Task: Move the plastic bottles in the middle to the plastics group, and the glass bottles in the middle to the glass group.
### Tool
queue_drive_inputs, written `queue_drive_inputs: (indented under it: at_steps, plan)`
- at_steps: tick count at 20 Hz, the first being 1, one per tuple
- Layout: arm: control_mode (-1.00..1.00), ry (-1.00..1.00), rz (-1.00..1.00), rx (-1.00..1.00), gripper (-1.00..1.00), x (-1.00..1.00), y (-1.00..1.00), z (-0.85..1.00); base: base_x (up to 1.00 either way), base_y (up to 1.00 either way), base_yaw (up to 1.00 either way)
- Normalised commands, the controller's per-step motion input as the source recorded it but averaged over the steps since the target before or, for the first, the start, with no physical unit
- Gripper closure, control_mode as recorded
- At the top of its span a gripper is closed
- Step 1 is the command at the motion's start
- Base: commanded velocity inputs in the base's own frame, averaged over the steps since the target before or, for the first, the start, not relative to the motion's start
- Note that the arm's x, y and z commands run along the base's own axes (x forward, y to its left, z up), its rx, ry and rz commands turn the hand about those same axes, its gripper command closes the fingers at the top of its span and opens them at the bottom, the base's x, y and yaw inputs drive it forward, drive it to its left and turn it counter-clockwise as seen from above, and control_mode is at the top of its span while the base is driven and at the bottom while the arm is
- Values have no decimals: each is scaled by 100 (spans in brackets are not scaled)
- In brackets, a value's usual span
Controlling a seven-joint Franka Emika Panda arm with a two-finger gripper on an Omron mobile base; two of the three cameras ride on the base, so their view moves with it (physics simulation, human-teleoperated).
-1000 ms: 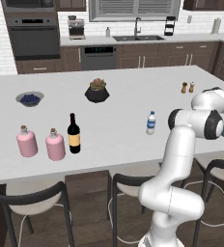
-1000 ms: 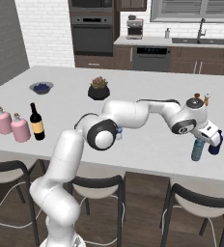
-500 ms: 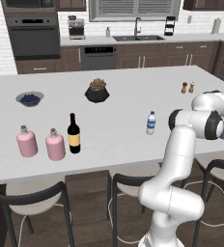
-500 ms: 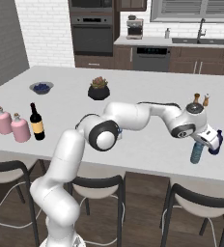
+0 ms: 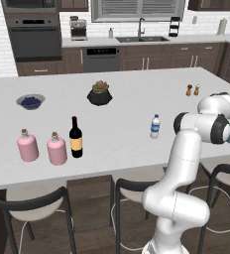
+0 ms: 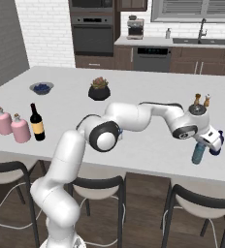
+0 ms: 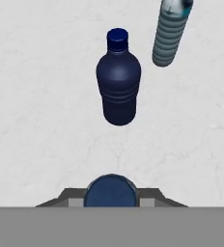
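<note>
Here the hand (image 6: 212, 144) grips one teal bottle (image 6: 199, 153), near one dark blue bottle (image 7: 118, 82).

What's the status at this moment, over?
Gripper at right counter edge, beside a teal bottle; grip unclear. Water bottle untouched mid-counter. Wine bottle stands next to pink flasks. Path clear.

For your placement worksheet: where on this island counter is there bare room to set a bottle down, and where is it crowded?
Free: the stretch between wine bottle and water bottle, and between plant pot and shakers. Crowded: pink flasks beside the wine bottle; dark blue bottle near the right edge.
</note>
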Motion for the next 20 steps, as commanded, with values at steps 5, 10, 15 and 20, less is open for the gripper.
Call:
queue_drive_inputs:
  at_steps: [5, 10, 15, 20]
  plan:
    - [-100, 0, 0, -1, 100, 9, 0, 9, 0, 0, 0]
    - [-100, 0, 0, 0, 100, 3, 0, 0, 0, 0, 0]
    - [-100, 0, 0, 0, -100, 0, 0, 0, 0, 0, 0]
    - [-100, 0, 0, 0, -100, 0, 0, 0, 0, 0, 0]
